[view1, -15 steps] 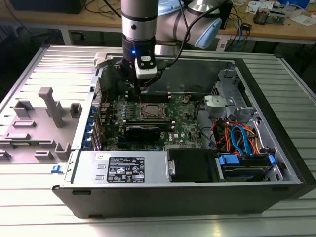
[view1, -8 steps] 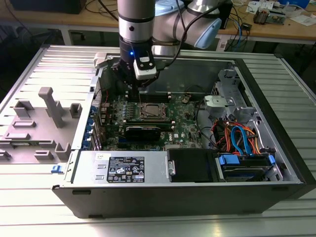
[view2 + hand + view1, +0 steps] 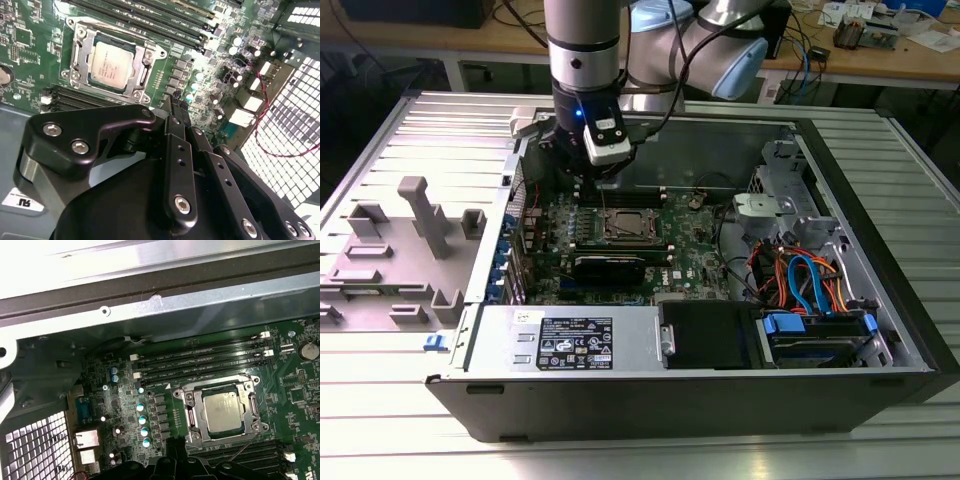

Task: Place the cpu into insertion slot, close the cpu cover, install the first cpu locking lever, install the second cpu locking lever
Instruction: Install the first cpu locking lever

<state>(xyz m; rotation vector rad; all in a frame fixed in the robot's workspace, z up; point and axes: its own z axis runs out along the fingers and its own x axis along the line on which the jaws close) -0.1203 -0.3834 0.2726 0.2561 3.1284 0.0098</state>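
Note:
The pale silvery cpu [image 3: 111,62] [image 3: 223,411] lies flat in the insertion slot [image 3: 250,382] on the green motherboard [image 3: 695,255]. The silver cpu cover [image 3: 141,70] [image 3: 196,415] lies down around it, the chip showing through its window. A thin wire lever [image 3: 244,447] slants out from one corner of the socket. My gripper [image 3: 176,107] [image 3: 175,444] hovers above the board beside the socket, its black fingers together and holding nothing. In the exterior view the gripper [image 3: 592,185] hangs just left of and behind the socket [image 3: 625,228].
Long black memory slots [image 3: 200,362] flank the socket. A long black card [image 3: 608,268] lies in front of it. The power supply [image 3: 570,340], drive bay with blue and orange cables [image 3: 810,280] and the case walls [image 3: 650,125] hem the board in. A grey fixture [image 3: 415,215] stands outside.

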